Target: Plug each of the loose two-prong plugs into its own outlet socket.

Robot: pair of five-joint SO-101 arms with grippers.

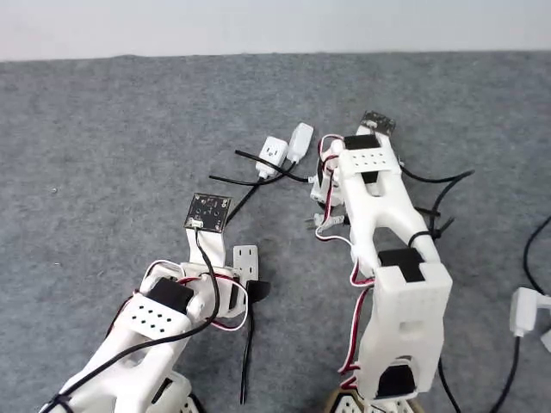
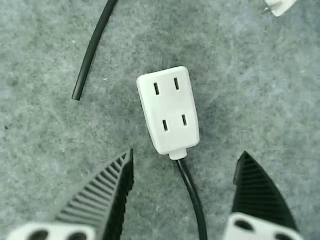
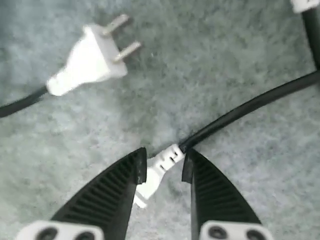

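- Outlet socket [image 2: 168, 111], a white block with two pairs of slots, lies face up on the grey desk [image 2: 40, 150], just ahead of your left claw [image 2: 187, 156].
- Your left claw is spread wide. Its black fingers [image 2: 107, 200] stand on either side of the socket cord [image 2: 192, 200], which leaves the near end of the block. They touch neither the cord nor the socket.
- A loose cable end [image 2: 92, 50], black and cut square, lies on the desk beside that socket and apart from it.
- Your right claw [image 3: 165, 157] is closing on a small white plug [image 3: 157, 172] between its fingertips, right where the black plug cord [image 3: 250, 105] joins it. You cannot tell whether this plug is lifted off the desk.
- A bigger two-prong plug [image 3: 90, 60], white with bare metal prongs, lies flat on the desk near your right claw, untouched. Its prongs point away from its own black lead.
- From above, your left arm [image 1: 155, 318] comes in from the lower left corner, and your right arm [image 1: 387, 224] stretches up the middle-right of the desk.
- Farther back, between the two arm tips, a second socket block [image 1: 274, 157] sits just beside a white plug body [image 1: 301, 140], with black leads crossing under them. You cannot tell whether the two are joined.
- At the right edge, a white connector [image 1: 523, 311] on a black lead lies well apart from everything else.
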